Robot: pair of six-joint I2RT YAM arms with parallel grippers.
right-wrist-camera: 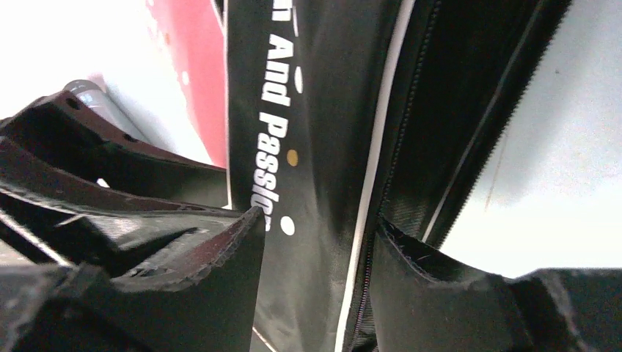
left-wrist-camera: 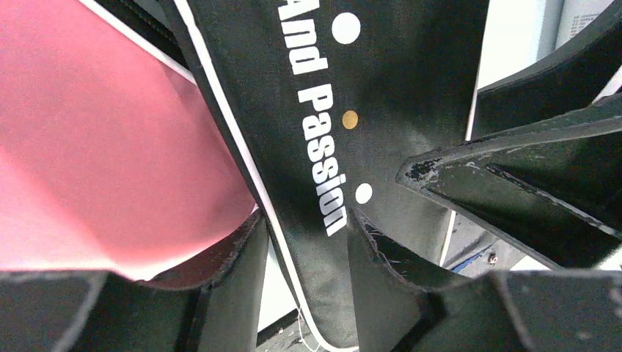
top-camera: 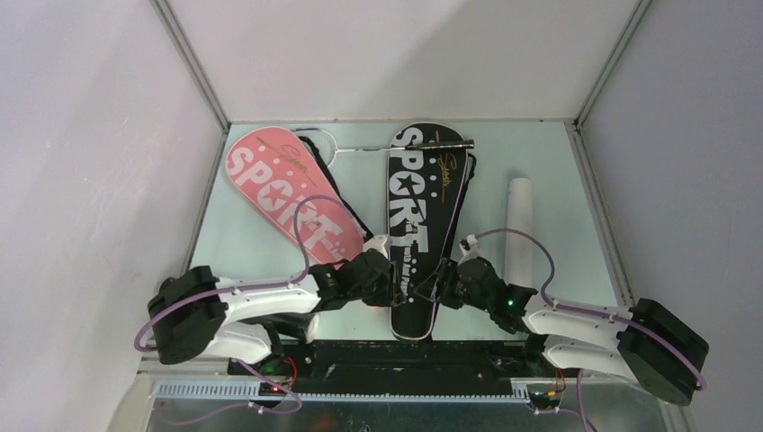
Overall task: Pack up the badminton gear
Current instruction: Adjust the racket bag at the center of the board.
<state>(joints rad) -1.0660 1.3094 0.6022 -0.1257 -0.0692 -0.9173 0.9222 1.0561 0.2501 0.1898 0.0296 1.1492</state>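
Black cover [top-camera: 416,225] lying mid worktop [top-camera: 238,243], beside pink cover [top-camera: 286,193]. Seemingly prepping it for a racket. Straddling near-end left edge with left gripper [left-wrist-camera: 306,220], zip edge with right gripper [right-wrist-camera: 320,220]; jaws apart, nothing clamped. Next: likely pinching both edges, spreading the opening.

A pale green table [top-camera: 576,225] holds two racket covers that say "SPORT". The pink cover [top-camera: 279,189] lies tilted near the far left corner. The black cover [top-camera: 418,216] lies in the middle, running from the far edge toward the near edge. A thin racket [top-camera: 364,149] lies along the far edge, and its stick crosses the black cover's top. A white tube [top-camera: 519,225] lies near the right edge, apart from the black cover. The left end effector [top-camera: 389,277] and the right end effector [top-camera: 443,288] sit at the black cover's near end, one on each side.
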